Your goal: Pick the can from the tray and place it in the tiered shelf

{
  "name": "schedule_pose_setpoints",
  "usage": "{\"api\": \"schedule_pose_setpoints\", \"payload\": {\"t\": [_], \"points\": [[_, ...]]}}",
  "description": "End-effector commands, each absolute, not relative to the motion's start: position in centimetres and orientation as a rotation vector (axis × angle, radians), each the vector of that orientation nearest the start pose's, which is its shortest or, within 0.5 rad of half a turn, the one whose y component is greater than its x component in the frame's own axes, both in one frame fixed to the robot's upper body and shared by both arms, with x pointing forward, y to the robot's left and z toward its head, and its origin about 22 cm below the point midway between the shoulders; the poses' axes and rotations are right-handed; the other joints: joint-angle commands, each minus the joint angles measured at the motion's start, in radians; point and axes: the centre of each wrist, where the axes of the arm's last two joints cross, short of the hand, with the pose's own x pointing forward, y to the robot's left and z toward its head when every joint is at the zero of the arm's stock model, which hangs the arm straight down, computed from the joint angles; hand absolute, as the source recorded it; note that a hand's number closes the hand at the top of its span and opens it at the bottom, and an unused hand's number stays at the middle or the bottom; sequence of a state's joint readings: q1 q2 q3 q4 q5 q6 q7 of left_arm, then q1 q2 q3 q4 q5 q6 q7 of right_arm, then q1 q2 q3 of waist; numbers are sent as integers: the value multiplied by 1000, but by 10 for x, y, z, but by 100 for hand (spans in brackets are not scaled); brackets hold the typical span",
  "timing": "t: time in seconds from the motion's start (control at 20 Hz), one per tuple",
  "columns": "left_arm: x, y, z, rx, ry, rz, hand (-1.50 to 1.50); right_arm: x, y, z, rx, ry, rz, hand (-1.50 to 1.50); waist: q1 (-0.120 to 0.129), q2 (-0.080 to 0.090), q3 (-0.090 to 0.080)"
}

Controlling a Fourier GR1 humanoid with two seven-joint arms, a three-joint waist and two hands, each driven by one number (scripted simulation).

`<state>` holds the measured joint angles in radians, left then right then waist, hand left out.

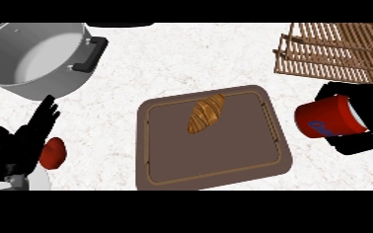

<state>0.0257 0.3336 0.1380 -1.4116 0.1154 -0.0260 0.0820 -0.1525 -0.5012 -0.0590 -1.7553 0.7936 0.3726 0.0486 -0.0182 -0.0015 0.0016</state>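
A red can (328, 117) with blue lettering lies tilted in my right hand (355, 140), whose black fingers curl round it at the right edge, right of the tray and below the shelf. The brown tray (153, 143) sits at the centre with a croissant (207, 113) lying on it. The wooden slatted tiered shelf (329, 51) stands at the upper right. My left hand (35, 128) rests open at the lower left, fingers pointing up.
A large grey pot (40, 59) with a black handle (89, 54) stands at the upper left. A small red fruit-like object (53, 153) lies beside my left hand. White marbled counter (182, 59) lies between pot and shelf.
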Motion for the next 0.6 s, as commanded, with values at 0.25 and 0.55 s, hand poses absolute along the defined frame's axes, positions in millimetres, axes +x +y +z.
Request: {"api": "schedule_pose_setpoints", "payload": {"t": [0.25, 0.55], "points": [[229, 357, -6, 278, -1312, -21, 0, 241, -398, 205, -692, -1545, 857, 150, 1, -3, -3], [229, 371, 3, 278, -1324, -39, 0, 209, -449, 266, -691, -1654, 696, 150, 3, -3, -3]]}}
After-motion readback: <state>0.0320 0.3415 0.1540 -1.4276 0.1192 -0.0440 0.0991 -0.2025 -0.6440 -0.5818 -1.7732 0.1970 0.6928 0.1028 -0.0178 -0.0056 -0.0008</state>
